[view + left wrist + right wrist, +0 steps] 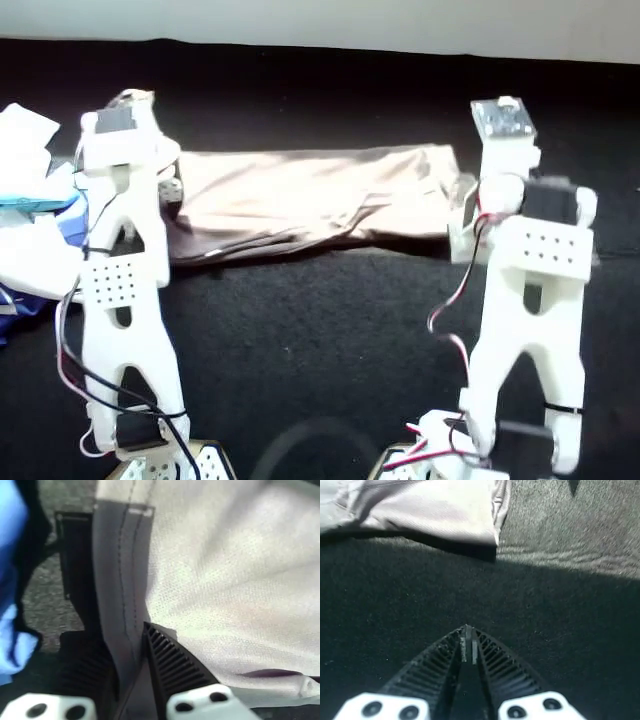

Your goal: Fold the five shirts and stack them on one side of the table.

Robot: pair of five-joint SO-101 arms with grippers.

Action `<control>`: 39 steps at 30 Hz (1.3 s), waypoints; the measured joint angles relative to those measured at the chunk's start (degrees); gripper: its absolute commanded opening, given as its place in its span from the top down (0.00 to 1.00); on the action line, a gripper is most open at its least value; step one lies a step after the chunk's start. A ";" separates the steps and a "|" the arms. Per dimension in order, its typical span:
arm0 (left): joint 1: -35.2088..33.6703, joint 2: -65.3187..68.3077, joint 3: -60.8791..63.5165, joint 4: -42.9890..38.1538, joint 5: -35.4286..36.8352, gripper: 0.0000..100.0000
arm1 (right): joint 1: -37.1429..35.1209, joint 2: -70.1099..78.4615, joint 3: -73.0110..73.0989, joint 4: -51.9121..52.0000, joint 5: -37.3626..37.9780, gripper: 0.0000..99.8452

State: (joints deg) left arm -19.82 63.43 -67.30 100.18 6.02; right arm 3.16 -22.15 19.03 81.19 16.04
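Your left wrist view gives what the high view can't. The left pincer is clamped on the grey stitched hem of the long beige knit shirt, with fabric running down between the black ribbed fingers. Blue cloth sits just beside it.

From the high view, that beige knit shirt lies flat and creased in a long strip. It runs side to side across the far half of the black cloth-covered counter. Your white left arm is at its left end and your white right arm at its right end.

In the right wrist view, the right pincer is pressed together with nothing in it, tips well above bare black cloth. A corner of the shirt lies near, not touching.

The high view also shows a heap of white and blue garments at the counter's left edge, beside the left arm. I can't tell how many pieces are in it, or whether they're folded.

A pale wall runs along the counter's far edge. Red, white and black wires hang along both arms.
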 measured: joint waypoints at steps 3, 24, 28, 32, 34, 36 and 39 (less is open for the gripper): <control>-1.58 -2.02 0.35 0.18 -2.11 0.99 | -0.18 -5.63 15.03 -9.05 0.00 0.99; 33.32 -26.46 17.67 -0.62 -7.56 0.99 | 18.64 -10.90 58.64 -50.90 0.09 0.99; 40.35 -26.99 17.67 -7.38 -7.56 0.99 | 18.64 -10.90 58.81 -51.08 0.09 0.99; 44.75 -26.99 18.20 -15.56 -7.47 0.99 | 18.64 -10.90 58.81 -51.08 0.09 0.99; 45.98 -26.99 18.20 -19.60 -7.47 0.99 | 18.64 -10.90 58.90 -51.08 0.09 0.99; 46.77 -26.99 18.20 -23.47 -7.47 0.99 | 18.64 -10.90 59.08 -51.25 0.09 0.99; 47.65 -26.99 18.20 -28.31 -7.47 0.99 | 18.64 -10.90 59.08 -51.25 0.09 0.99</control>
State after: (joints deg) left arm 27.82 36.44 -49.10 71.87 -1.45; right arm 21.80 -33.05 78.11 29.93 16.13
